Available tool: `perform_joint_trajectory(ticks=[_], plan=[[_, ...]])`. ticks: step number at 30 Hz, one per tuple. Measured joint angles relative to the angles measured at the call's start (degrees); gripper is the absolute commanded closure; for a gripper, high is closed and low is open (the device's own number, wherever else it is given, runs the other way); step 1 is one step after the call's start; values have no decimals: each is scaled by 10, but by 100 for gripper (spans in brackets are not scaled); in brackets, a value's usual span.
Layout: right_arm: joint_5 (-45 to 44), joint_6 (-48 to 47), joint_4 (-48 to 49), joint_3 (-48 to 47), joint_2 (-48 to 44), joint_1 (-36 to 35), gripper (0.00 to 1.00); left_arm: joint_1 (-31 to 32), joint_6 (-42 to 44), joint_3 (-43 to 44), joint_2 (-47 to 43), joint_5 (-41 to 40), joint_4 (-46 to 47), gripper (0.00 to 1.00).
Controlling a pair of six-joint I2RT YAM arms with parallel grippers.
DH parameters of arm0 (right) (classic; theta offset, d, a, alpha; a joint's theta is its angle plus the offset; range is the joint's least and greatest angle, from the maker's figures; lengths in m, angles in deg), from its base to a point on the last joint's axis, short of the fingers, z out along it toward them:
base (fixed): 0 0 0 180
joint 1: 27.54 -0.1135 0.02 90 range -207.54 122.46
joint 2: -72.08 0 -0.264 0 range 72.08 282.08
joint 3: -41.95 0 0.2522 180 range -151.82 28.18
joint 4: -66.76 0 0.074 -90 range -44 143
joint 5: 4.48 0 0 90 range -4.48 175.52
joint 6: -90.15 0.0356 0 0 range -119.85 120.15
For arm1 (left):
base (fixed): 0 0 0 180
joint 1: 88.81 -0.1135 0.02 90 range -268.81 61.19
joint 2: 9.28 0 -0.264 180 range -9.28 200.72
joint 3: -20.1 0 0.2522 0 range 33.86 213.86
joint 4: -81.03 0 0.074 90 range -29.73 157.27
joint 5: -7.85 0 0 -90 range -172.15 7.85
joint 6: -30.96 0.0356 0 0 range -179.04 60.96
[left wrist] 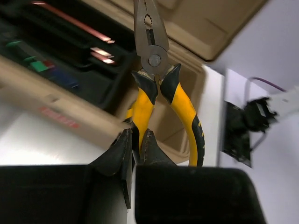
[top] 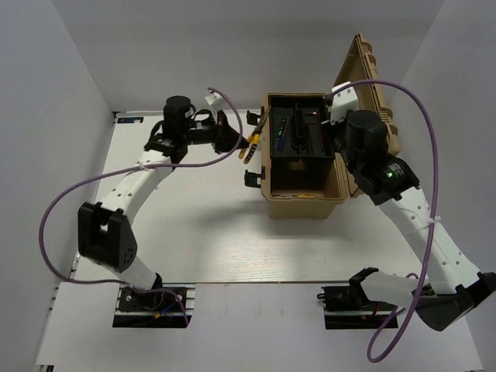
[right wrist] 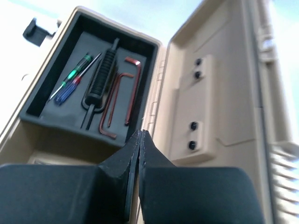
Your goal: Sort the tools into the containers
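Left gripper (left wrist: pixel 135 142): pinched on one handle of yellow pliers (left wrist: pixel 152 58), nose aimed at tan toolbox (top: pixel 304 203), far table (top: pixel 201 240) edge, presumably for depositing. Right gripper (right wrist: pixel 140 140): closed, empty, over toolbox.

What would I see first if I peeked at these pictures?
The yellow-handled pliers stand out most. The left gripper pinches them by one handle and holds them up beside the open tan toolbox. Inside the box, a black tray holds two screwdrivers and some L-shaped keys, and the right gripper hovers over it, shut and empty.
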Motion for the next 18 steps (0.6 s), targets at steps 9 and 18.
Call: perform_joint_trajectory(ticks=[9,18], plan=[[-14,34,2,-40,-4,37,100,81,-30,85,142,110,57,100],[5,52,0,-38,-9,55,100,140,43,253,275,101,-54,100]])
